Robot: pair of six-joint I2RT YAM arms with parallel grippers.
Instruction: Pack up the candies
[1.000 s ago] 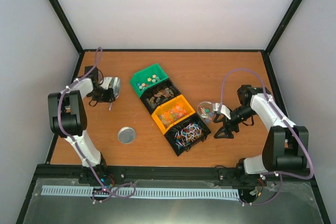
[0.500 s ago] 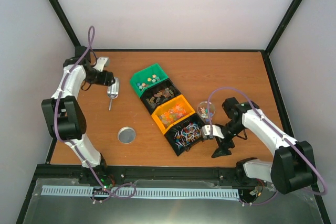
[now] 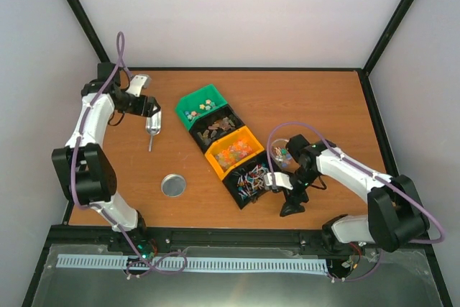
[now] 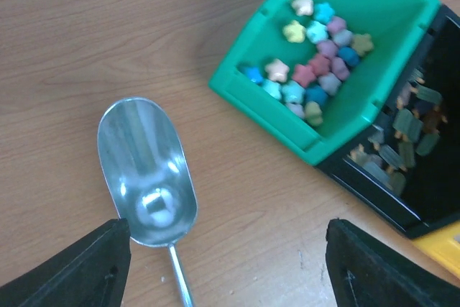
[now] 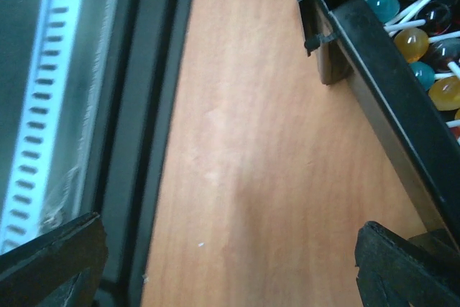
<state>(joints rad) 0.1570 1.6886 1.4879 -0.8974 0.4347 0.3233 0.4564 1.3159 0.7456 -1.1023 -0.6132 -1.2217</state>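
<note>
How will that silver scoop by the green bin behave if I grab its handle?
The scoop looks like rigid polished metal, so probably stiff and slippery. Its thin handle lies flat on the table, likely hard to pinch. The rounded bowl may rock if nudged.

A brown wood-grain tabletop stands inside plain white walls, evenly lit. Black frame bars rise at the back corners. A white slotted strip lies along the grey metal ledge in front.

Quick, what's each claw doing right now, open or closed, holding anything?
Left claw: open, holding nothing, above the scoop.
Right claw: open, holding nothing.
</note>
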